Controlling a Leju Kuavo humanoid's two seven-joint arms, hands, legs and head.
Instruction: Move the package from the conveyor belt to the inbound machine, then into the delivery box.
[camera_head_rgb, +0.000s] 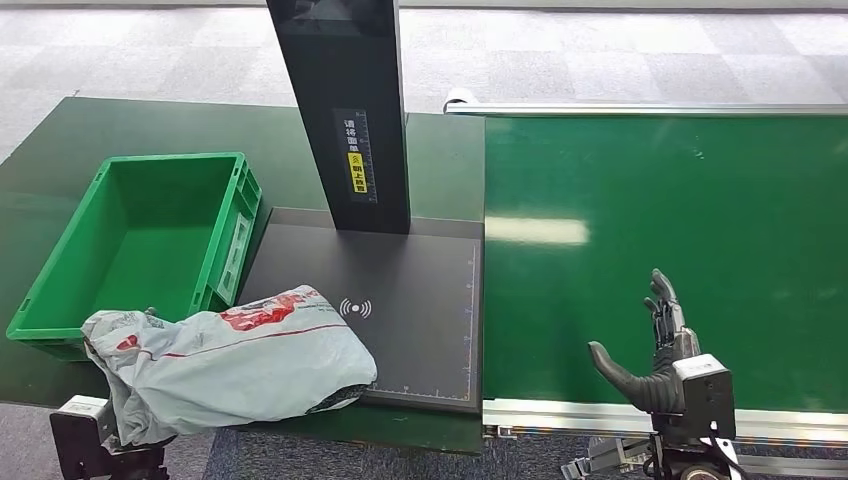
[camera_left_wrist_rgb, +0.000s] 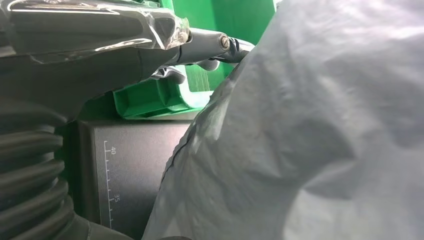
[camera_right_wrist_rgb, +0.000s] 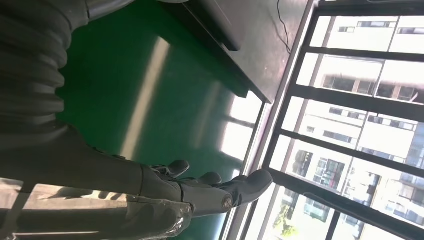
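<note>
The package (camera_head_rgb: 230, 360) is a crumpled grey plastic mail bag with red print. It hangs over the front left corner of the inbound machine's dark platform (camera_head_rgb: 420, 300), just in front of the green delivery box (camera_head_rgb: 245, 200). My left hand (camera_left_wrist_rgb: 165, 47) is open against the bag (camera_left_wrist_rgb: 310, 125) at its left end; in the head view the bag hides the fingers. My right hand (camera_head_rgb: 655, 355) hovers over the green conveyor belt (camera_head_rgb: 680, 220) near its front edge, fingers spread and holding nothing, as the right wrist view also shows (camera_right_wrist_rgb: 200, 187).
The machine's black scanner pillar (camera_head_rgb: 345, 110) rises at the back of the platform. The delivery box has nothing in it. A metal rail (camera_head_rgb: 600, 412) borders the belt's front edge. The left wrist view shows the box's rim (camera_left_wrist_rgb: 150, 100) and the platform's ruler marks (camera_left_wrist_rgb: 112, 175).
</note>
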